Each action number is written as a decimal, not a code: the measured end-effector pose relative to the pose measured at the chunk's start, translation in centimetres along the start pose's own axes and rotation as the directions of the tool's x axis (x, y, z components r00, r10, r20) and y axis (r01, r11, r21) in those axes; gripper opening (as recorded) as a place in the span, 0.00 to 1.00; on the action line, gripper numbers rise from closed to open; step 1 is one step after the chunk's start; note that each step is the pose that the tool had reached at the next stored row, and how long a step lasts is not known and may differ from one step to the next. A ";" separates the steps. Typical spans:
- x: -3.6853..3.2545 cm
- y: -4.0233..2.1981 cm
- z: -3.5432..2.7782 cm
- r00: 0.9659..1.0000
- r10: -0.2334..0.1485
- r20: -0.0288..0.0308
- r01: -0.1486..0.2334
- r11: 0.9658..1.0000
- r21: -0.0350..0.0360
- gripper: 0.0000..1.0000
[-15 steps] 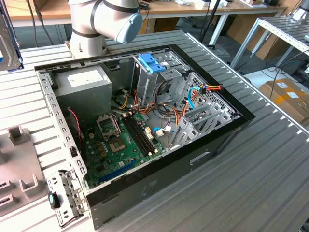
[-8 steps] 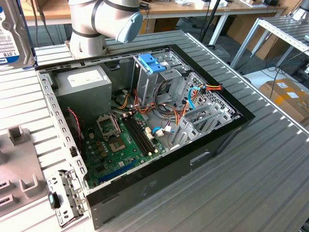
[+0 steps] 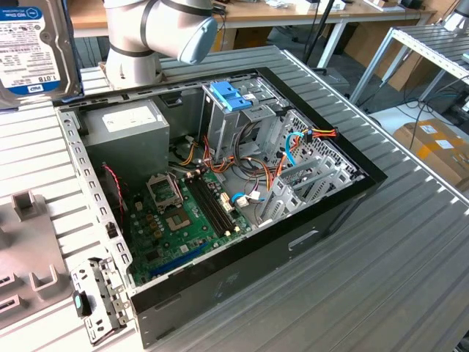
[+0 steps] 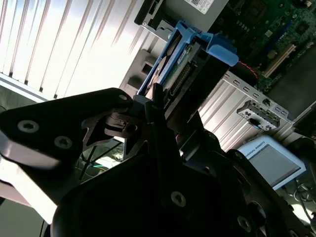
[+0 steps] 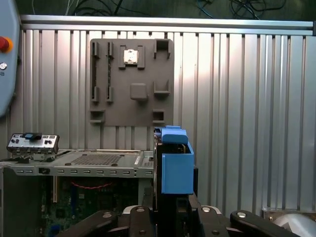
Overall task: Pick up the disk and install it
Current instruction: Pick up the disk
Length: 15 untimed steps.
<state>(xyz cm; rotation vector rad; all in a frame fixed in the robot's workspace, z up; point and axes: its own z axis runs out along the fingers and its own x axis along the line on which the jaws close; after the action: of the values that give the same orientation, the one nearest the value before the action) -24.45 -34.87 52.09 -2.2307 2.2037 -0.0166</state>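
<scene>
Bearing a white, blue-banded label and smooth blue plastic rails, the flat silver-grey metal disk (image 3: 31, 45) is held clenched in the black gripper (image 5: 174, 208) at the exterior view's left.

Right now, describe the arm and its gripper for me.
The arm is a smooth light-grey tube with rounded joints, one closed by a pale blue cap. In both wrist views the gripper is black, built of flat linkage plates with rounded ends and fastened by silver screw heads.
</scene>
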 end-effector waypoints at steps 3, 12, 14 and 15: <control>0.01 -1.07 0.03 1.000 0.000 0.000 0.000 1.000 0.000 0.35; 0.03 -2.15 0.06 1.000 0.000 0.000 0.000 1.000 0.000 0.35; 0.03 -2.44 0.06 1.000 0.000 0.000 0.000 1.000 0.000 0.35; 0.03 -2.55 0.07 1.000 0.000 0.000 0.000 1.000 0.000 0.35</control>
<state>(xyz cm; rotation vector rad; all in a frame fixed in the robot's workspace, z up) -21.89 -34.87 52.05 -2.2307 2.2038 -0.0167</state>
